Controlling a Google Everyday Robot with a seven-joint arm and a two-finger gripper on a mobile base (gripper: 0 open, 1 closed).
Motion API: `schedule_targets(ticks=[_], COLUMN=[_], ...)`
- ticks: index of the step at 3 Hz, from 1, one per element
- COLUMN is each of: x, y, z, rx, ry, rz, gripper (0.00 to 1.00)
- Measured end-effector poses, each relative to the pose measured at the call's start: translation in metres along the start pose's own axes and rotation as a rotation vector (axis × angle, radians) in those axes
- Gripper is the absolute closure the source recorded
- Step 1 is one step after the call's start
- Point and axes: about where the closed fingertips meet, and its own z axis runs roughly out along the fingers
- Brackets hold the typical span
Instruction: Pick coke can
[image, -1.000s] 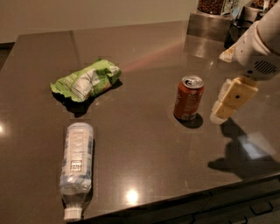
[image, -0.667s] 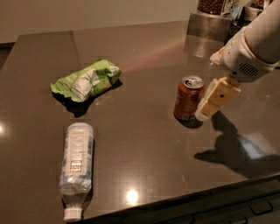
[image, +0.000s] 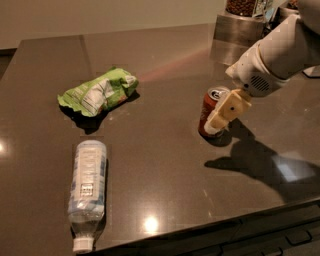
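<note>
The coke can (image: 209, 107) stands upright on the dark table (image: 165, 165), right of centre; it is reddish-brown with a silver top. My gripper (image: 220, 120) reaches in from the upper right on the white arm (image: 280, 55). Its cream-coloured finger (image: 227, 111) overlaps the can's right side and hides part of it. I cannot tell whether it touches the can.
A clear plastic bottle (image: 88, 189) lies on its side at the front left. A green snack bag (image: 100, 91) lies at the left centre. A metal container (image: 239, 27) stands at the back right. The table's front edge runs along the bottom.
The gripper has moved left and toward the can, from beside it on the right to overlapping its right side. The can, bottle and bag have not moved.
</note>
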Motion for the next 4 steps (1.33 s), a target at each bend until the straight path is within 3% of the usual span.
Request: schedule_targets(ticks=[2, 3, 4], x=[-0.006, -0.020, -0.058], y=[0.000, 0.003, 0.012], z=[0.009, -0.001, -0.036], rx=[-0.061, -0.092, -0.116], ry=[-0.006, -0.028, -0.080], rz=[-0.005, -0.019, -0.071], gripper=[0.48, 0.72, 1.00])
